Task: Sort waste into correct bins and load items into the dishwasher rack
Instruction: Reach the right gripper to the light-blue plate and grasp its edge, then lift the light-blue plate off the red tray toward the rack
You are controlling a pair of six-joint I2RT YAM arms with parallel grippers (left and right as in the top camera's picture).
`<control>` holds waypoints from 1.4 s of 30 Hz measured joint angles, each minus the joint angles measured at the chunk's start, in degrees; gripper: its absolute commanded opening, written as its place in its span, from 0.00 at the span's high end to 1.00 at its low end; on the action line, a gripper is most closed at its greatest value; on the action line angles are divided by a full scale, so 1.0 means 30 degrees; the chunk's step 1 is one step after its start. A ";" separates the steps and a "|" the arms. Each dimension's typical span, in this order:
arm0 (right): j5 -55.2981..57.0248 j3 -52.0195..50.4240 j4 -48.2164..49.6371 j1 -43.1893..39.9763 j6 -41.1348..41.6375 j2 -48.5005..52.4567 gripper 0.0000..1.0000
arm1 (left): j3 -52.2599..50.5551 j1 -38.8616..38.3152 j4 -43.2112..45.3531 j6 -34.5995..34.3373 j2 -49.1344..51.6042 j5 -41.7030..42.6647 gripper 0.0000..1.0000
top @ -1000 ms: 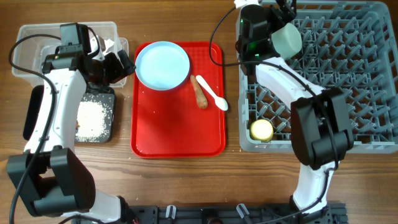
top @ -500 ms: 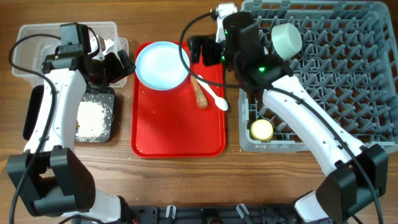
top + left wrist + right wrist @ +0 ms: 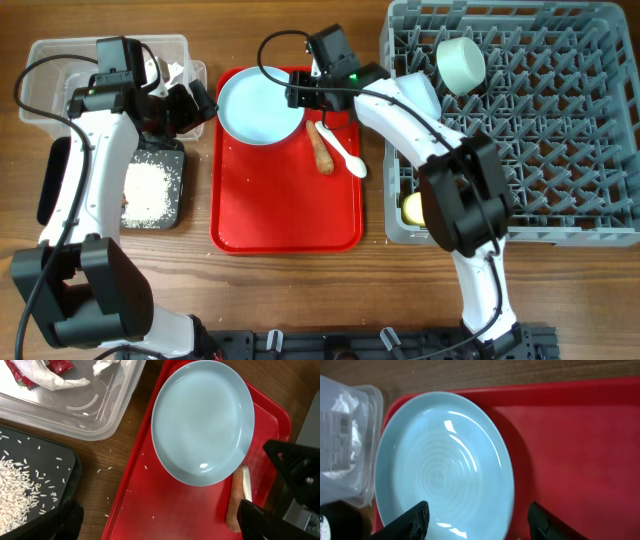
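Observation:
The pale blue-white plate (image 3: 260, 105) lies at the back left of the red serving tray (image 3: 285, 225). My right gripper (image 3: 303, 96) is open at the plate's right edge; in the right wrist view its fingers (image 3: 477, 522) straddle the plate's rim (image 3: 440, 465). The carrot-like stick (image 3: 322, 150) and the white spoon (image 3: 345, 152) lie on the tray to the right of the plate. My left gripper (image 3: 195, 105) is open and empty between the clear tub (image 3: 60, 80) and the plate (image 3: 202, 420). The wrapper (image 3: 40, 372) lies in the tub. Rice covers the black tray (image 3: 150, 190).
The grey dishwasher rack (image 3: 540, 150) fills the right side. A pale green bowl (image 3: 460, 62) stands in its back left and a yellow cup (image 3: 412, 207) in its front left, partly behind my right arm. A few rice grains lie on the wood by the tub (image 3: 107, 467).
My right arm has swung left from the rack, across the red tray, to the plate's right edge. The left arm has not moved.

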 measured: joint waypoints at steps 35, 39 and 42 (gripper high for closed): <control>0.3002 0.0022 0.0947 0.0393 -0.0729 0.0947 0.45 | 0.0000 0.0000 0.0007 0.0000 0.0000 0.0000 0.00; 0.5180 0.0022 0.0576 0.0386 -0.1974 -0.0364 0.46 | 0.0000 0.0000 0.0007 0.0000 0.0000 0.0007 0.00; 0.6047 0.0029 0.0080 0.0262 -0.2484 -0.0641 0.52 | 0.0000 0.0000 0.0007 0.0000 0.0000 0.0000 0.00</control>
